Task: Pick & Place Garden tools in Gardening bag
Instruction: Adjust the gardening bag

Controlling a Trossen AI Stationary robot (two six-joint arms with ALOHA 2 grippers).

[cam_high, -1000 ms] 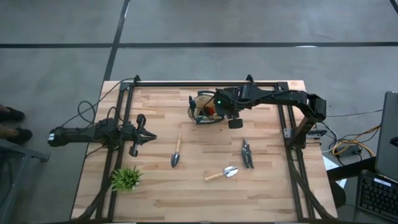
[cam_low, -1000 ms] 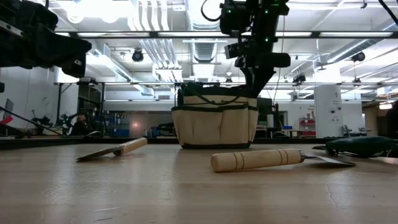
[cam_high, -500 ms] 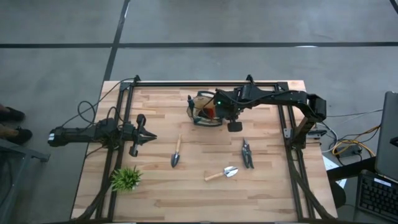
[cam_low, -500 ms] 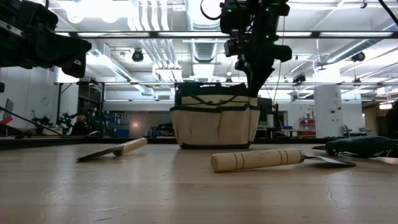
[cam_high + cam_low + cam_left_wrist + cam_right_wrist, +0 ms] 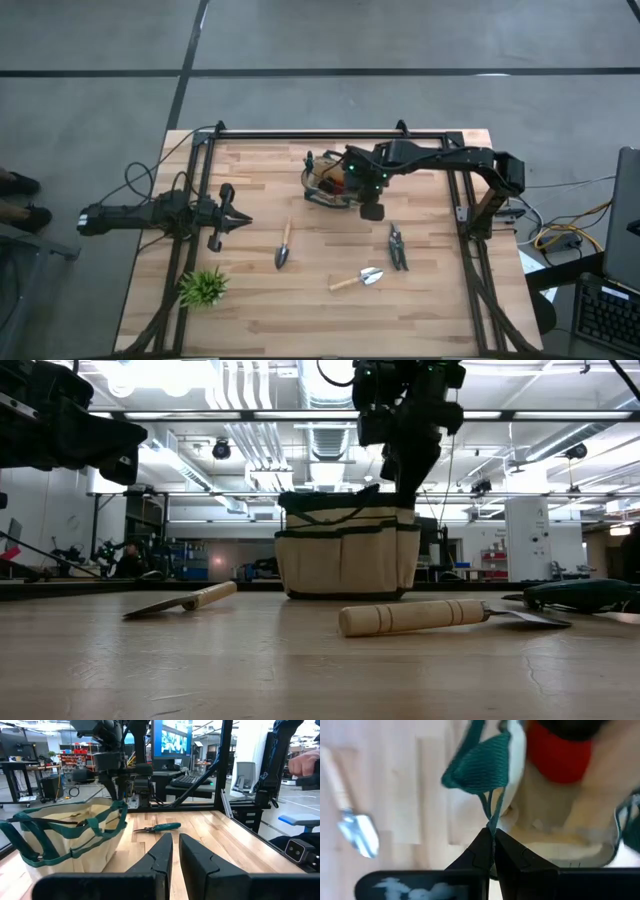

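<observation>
I see the left gripper (image 5: pixel 240 221) parked at the table's (image 5: pixel 250 320) left edge, dark fingers (image 5: pixel 162 851) nearly together, holding nothing. Leafy plant (image 5: pixel 204 287) sits near the front-left corner. One wooden-handled trowel (image 5: pixel 284 245) lies flat left of centre, bare planks around it. The bag (image 5: pixel 328 178), tan canvas with green woven trim, stands toward the back middle; a red rounded item (image 5: pixel 559 756) shows inside. My right gripper (image 5: pixel 367 196) is over the bag's front rim, fingers pinched tight on a green strap (image 5: pixel 482 767). Second trowel (image 5: pixel 357 279) lies front of centre, shears (image 5: pixel 397 247) just right of it, both apart from the bag.
</observation>
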